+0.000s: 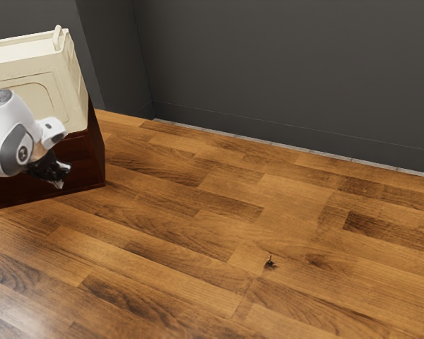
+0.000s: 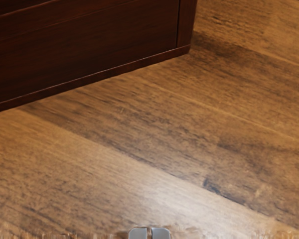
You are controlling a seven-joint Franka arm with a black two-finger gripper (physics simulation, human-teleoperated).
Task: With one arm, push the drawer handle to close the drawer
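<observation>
Presently, your pincer (image 1: 59, 183) is closed, its two fingertips (image 2: 139, 233) nearly meeting, with nothing gripped. Locate the dark drawer cabinet (image 1: 90, 161) ahead of the pincer, its lower front panel (image 2: 99, 45) standing apart from the fingertips. You cannot determine the drawer's extension. The cream box (image 1: 28, 81) rests on the cabinet, higher than your pincer; wooden floor (image 1: 198, 219) lies below the pincer.
</observation>
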